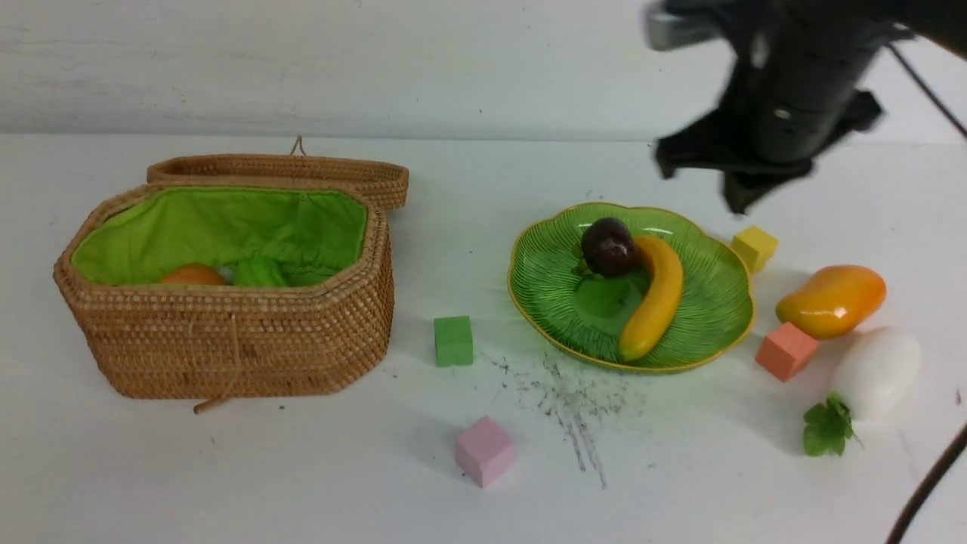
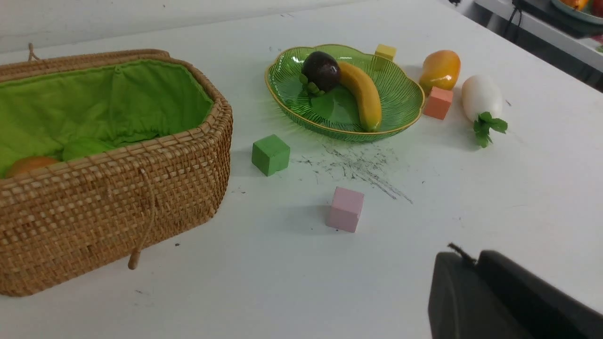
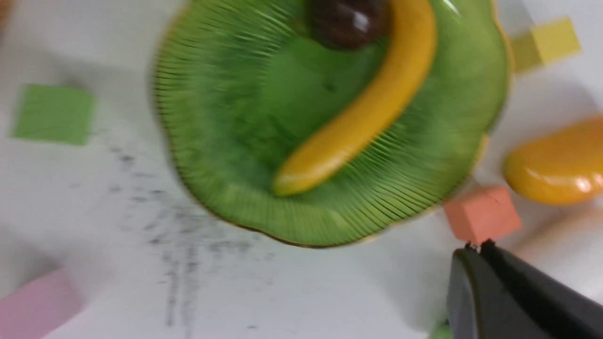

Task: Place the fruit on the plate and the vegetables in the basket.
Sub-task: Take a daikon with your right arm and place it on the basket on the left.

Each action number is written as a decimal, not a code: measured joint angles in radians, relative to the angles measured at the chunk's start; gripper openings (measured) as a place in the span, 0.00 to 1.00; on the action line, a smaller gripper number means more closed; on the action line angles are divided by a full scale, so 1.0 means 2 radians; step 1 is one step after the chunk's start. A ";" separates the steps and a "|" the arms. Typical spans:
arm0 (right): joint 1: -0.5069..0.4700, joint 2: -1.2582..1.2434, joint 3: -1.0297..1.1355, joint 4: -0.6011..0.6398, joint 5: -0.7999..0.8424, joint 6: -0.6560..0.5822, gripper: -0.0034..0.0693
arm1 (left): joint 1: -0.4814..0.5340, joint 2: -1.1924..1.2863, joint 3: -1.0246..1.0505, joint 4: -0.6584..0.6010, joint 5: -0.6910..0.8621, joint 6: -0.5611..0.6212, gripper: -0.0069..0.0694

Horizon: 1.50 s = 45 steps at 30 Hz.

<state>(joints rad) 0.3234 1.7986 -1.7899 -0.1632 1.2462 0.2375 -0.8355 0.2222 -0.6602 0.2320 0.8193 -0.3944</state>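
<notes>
plate (image 1: 551,279): banana (image 1: 656,298) and mangosteen (image 1: 608,245) are contained; mango (image 1: 831,301) and radish (image 1: 876,370) are laid on the table (image 1: 302,468) beside it. left hand (image 2: 466,255) and right hand (image 3: 476,246) are seen clenched, empty.

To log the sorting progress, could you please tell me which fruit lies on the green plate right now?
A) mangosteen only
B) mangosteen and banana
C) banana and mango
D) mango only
B: the mangosteen and the banana both lie in the plate, while the mango lies outside it.
</notes>
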 joint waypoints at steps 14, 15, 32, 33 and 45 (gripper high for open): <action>-0.209 0.083 0.098 0.104 -0.067 0.090 0.97 | 0.000 0.000 0.000 -0.001 0.000 0.001 0.16; -0.214 0.091 0.098 0.105 -0.070 0.090 0.97 | 0.000 0.000 0.000 -0.001 0.000 0.001 0.16; -0.220 0.173 0.090 0.110 -0.065 0.036 0.77 | 0.000 0.000 0.000 -0.001 0.000 0.001 0.16; -0.220 0.172 0.090 0.108 -0.060 0.032 0.77 | 0.000 0.000 0.000 -0.001 0.000 0.001 0.16; -0.046 -0.022 0.052 0.215 -0.132 -0.044 0.77 | 0.000 0.000 0.000 0.133 0.001 -0.123 0.16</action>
<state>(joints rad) 0.2317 1.7540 -1.6862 0.2674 0.9817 0.1490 -0.8355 0.2222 -0.6602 0.4977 0.8203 -0.6409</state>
